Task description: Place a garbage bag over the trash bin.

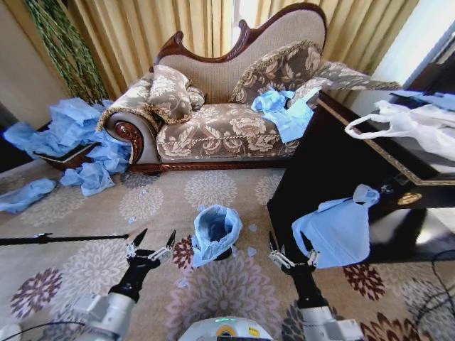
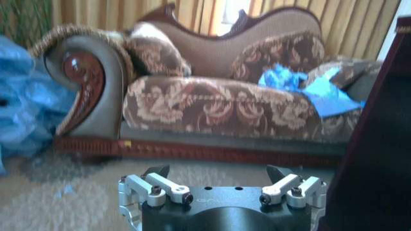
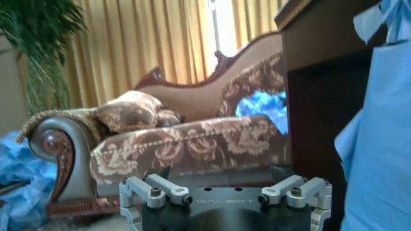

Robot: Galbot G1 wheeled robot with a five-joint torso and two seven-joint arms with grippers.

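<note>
Nearest, at 7 o'clock in the head view: left gripper [image 1: 151, 246], black fingers spread wide, nothing between them, hovering well above patterned carpet [image 1: 213, 298]. Mirrored at 5 o'clock: right gripper [image 1: 292, 249], likewise spread and empty. Between the two, just past their tips: trash bin [image 1: 222, 253], small, mostly hidden under the garbage bag [image 1: 215, 231], thin crinkly translucent light blue plastic draped over the rim, mouth open upward, folds slumping down at 7 o'clock. Just beside the right gripper, at 3 o'clock: smooth blue bag with knotted top [image 1: 340, 229], hanging against a dark glossy wooden cabinet [image 1: 320, 170]. Atop that cabinet: white plastic bag with loop handles [image 1: 409, 124]. At 12 o'clock: ornate floral sofa [image 1: 227, 106], carved wood frame, more blue bags [image 1: 284, 110] on the seat. At 10 o'clock: crumpled heap of blue bags [image 1: 67, 135] by the sofa arm
</note>
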